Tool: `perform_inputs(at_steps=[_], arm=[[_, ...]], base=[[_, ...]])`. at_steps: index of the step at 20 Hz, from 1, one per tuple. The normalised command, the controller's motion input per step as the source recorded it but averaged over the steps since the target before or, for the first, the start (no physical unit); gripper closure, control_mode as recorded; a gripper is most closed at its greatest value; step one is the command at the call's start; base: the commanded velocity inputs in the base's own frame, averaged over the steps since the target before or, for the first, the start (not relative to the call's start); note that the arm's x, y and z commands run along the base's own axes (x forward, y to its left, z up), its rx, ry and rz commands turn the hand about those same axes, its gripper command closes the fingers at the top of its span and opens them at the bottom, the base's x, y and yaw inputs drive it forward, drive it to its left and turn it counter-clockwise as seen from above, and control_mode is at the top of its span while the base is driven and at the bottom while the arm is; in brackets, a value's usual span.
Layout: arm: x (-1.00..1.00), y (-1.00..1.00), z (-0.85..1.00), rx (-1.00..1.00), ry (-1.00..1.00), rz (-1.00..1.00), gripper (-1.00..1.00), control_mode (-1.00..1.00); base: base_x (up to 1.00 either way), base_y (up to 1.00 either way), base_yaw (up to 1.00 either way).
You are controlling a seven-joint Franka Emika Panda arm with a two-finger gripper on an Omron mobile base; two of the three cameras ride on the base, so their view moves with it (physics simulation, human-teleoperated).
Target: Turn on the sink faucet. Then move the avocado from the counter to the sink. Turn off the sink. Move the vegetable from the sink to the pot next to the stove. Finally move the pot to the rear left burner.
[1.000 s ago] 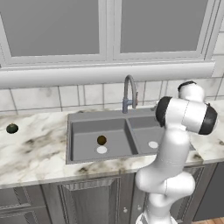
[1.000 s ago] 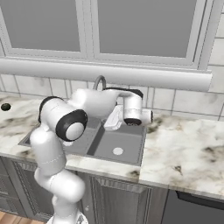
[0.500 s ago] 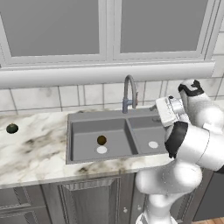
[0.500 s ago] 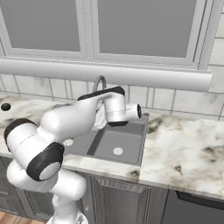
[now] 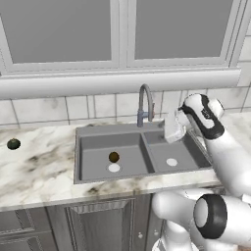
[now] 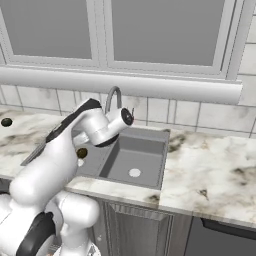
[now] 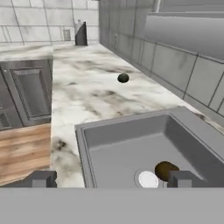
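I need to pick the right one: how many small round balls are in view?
2. The brownish one lies in the sink's left basin beside the drain. A darker ball sits on the counter far left of the sink. Others may be hidden behind the arm.

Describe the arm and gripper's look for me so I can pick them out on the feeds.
The arm is glossy white, built of rounded tubular segments with dark, near-black joint caps and bands. No loose cables show. The gripper has a blocky white body; in the hand view its fingertips are small, square and dark grey.

Hand (image 7: 111,178) open, arm bent fwd
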Motion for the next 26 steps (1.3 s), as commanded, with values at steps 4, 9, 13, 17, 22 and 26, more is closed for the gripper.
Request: perform_inputs(at_steps=[4, 9, 13, 17, 22, 26], arm=[[0.0, 0.89, 0.03, -0.2, 0.23, -0.23, -1.0, -1.0], [0.02, 0.8, 0.0, -0.19, 0.24, -0.23, -1.0, -1.0], [0.07, 0.48, -0.02, -0.13, 0.23, -0.24, -1.0, -1.0], [0.19, 0.36, -0.04, -0.06, 0.19, -0.26, -1.0, -1.0], [0.21, 0.29, -0.14, -0.03, 0.14, -0.28, -1.0, -1.0], [0.0, -0.07, -0.19, 0.0, 0.06, -0.14, -1.0, -1.0]], base=[[0.0, 0.0, 0.0], [0.0, 0.0, 0.0], [0.0, 0.0, 0.0], [0.0, 0.0, 0.0], [0.0, 0.0, 0.0], [0.0, 0.0, 0.0]])
